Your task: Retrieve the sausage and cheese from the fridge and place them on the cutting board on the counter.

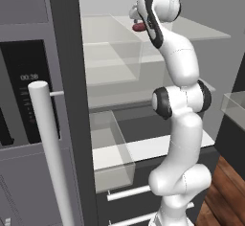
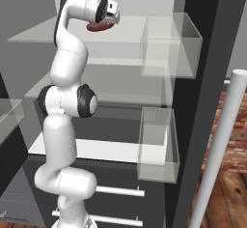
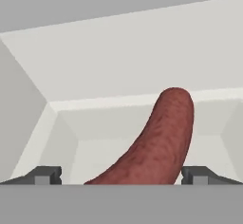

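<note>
The fridge (image 1: pixel 64 52) stands open, and my arm reaches up to its top glass shelf (image 2: pixel 130 35). On that shelf lies the sausage (image 1: pixel 139 27) (image 2: pixel 98 26), a plump reddish-brown link. In the hand view the sausage (image 3: pixel 159 137) runs up between my two fingertips (image 3: pixel 47 174), with gaps on both sides. My gripper (image 3: pixel 122 175) is open around it, not touching it. The cheese, the cutting board and the counter are out of view.
Clear door bins (image 1: pixel 112 52) (image 2: pixel 169 43) hang on both open doors, with lower ones (image 1: pixel 111 153) (image 2: pixel 157 145) beneath. Long silver handles (image 1: pixel 48 148) (image 2: pixel 217 145) stand close to the cameras. More glass shelves and two lower drawers (image 2: pixel 118 191) sit beneath my arm.
</note>
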Motion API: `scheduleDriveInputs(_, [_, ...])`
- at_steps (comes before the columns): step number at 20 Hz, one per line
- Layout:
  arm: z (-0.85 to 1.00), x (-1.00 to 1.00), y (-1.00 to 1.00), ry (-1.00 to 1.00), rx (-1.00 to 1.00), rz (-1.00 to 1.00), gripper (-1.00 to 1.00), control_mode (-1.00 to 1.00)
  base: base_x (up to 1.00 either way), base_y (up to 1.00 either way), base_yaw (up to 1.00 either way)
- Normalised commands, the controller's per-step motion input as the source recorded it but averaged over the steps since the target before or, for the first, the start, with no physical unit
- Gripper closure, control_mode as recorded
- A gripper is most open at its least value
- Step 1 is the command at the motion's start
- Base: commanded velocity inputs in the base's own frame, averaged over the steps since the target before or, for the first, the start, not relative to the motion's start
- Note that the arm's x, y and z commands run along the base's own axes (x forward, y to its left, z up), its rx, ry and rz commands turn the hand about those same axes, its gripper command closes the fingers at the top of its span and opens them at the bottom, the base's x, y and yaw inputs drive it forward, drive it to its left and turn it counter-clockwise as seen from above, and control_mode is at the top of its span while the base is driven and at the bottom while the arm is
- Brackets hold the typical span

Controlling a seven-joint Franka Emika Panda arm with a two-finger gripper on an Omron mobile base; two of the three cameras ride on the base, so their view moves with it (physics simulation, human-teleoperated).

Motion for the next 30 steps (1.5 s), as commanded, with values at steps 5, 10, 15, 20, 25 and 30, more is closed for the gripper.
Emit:
scheduleDriveInputs(5, [0.16,0.22,0.0,0.0,0.0,0.21,-1.0,-1.0,0.0,0.0,0.0])
scheduleDriveInputs(10, [0.17,0.22,0.0,0.0,0.0,0.16,-1.0,-1.0,0.0,0.0,0.0])
scheduleDriveInputs(15, [0.07,0.21,0.0,0.01,0.0,0.13,-1.0,-1.0,0.0,0.0,0.0])
scheduleDriveInputs(20, [0.06,0.25,0.0,0.04,0.0,0.07,-1.0,-1.0,0.0,0.0,0.0])
scheduleDriveInputs(25, [0.06,0.26,0.0,0.13,-0.02,0.05,-1.0,-1.0,0.0,0.0,0.0])
scheduleDriveInputs(30, [0.0,0.16,0.0,0.28,-0.12,0.08,-1.0,-1.0,0.0,0.0,0.0])
